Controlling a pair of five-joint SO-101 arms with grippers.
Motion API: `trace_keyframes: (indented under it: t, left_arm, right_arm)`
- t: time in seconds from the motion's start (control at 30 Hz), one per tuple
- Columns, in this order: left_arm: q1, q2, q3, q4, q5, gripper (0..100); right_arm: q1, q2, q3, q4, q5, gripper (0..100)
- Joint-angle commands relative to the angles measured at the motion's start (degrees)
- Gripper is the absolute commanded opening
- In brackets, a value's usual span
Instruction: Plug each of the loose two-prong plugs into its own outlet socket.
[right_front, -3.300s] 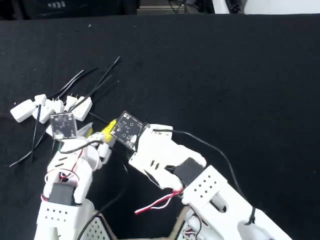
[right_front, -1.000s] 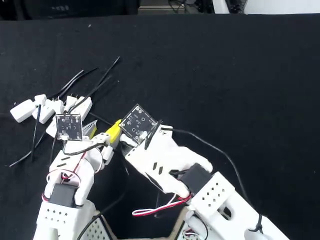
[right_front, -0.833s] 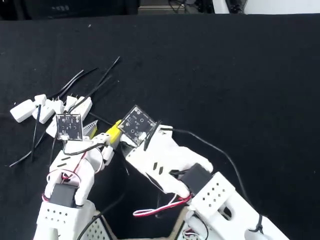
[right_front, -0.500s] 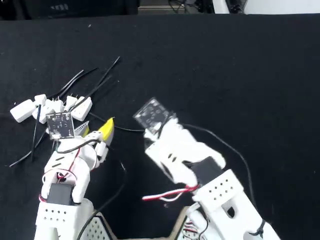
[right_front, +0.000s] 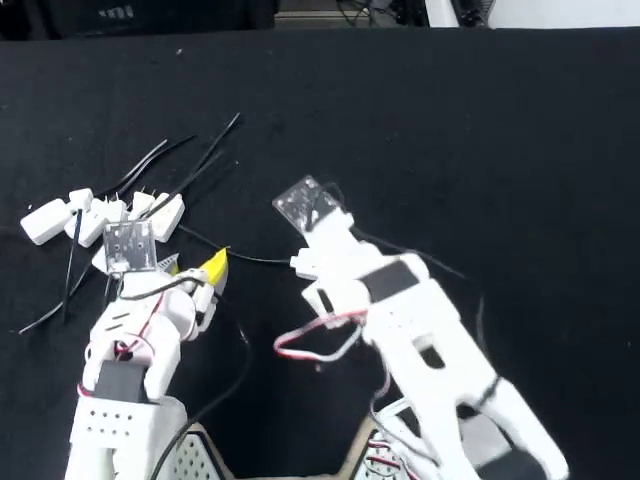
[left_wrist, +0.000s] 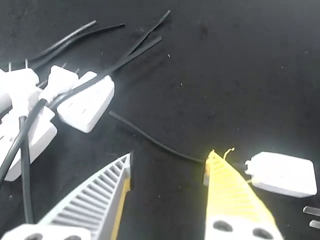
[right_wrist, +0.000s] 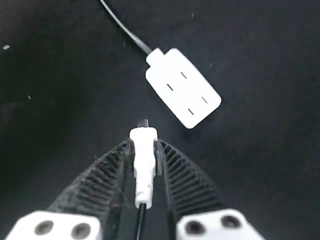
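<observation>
My right gripper (right_wrist: 143, 145) is shut on a small white two-prong plug (right_wrist: 143, 167), prongs pointing forward. Just ahead of the prongs, apart from them, a white outlet block (right_wrist: 183, 94) with slots lies flat on the black table, its black cord running away. In the left wrist view that outlet block (left_wrist: 281, 173) lies beside the yellow finger (left_wrist: 227, 192) of my open left gripper (left_wrist: 170, 155), which holds nothing. A cluster of white outlets and plugs (left_wrist: 75, 102) with black cords lies beyond it. From above, the left gripper (right_front: 193, 262) sits near that cluster (right_front: 100, 215).
The right arm (right_front: 380, 300) stands mid-table, right of the left arm (right_front: 135, 330). Loose black cords (right_front: 190, 165) fan out behind the cluster. The black cloth (right_front: 480, 150) stretches bare to the back and right.
The right arm has drawn away from the left gripper, to the right and back, and turned its wrist. The left arm has barely moved.
</observation>
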Motion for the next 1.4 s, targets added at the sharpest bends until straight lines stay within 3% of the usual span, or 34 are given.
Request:
trace_keyframes:
  t: [0.0, 0.33, 0.63, 0.9, 1.37]
  left_arm:
    - [-0.5, 10.5, -8.7, -0.9, -0.8, 24]
    - [2.0, 46.6, -19.3, -19.6, -0.4, 24]
    - [4.4, 80.4, -39.6, -20.0, -0.4, 24]
    - [3.7, 80.8, -43.2, -5.1, -1.0, 24]
    - [3.3, 69.6, -40.4, 0.4, -1.0, 24]
  right_arm:
    - [0.9, 5.6, -8.1, 4.1, -1.0, 1.1]
    - [3.4, 10.9, -9.8, 5.3, -1.2, 1.1]
    - [9.8, 15.8, -10.1, -3.8, -0.8, 1.1]
    - [10.0, 16.2, -10.1, -7.8, 0.6, 1.1]
    - [15.3, 16.0, -13.2, -4.3, 2.0, 1.1]
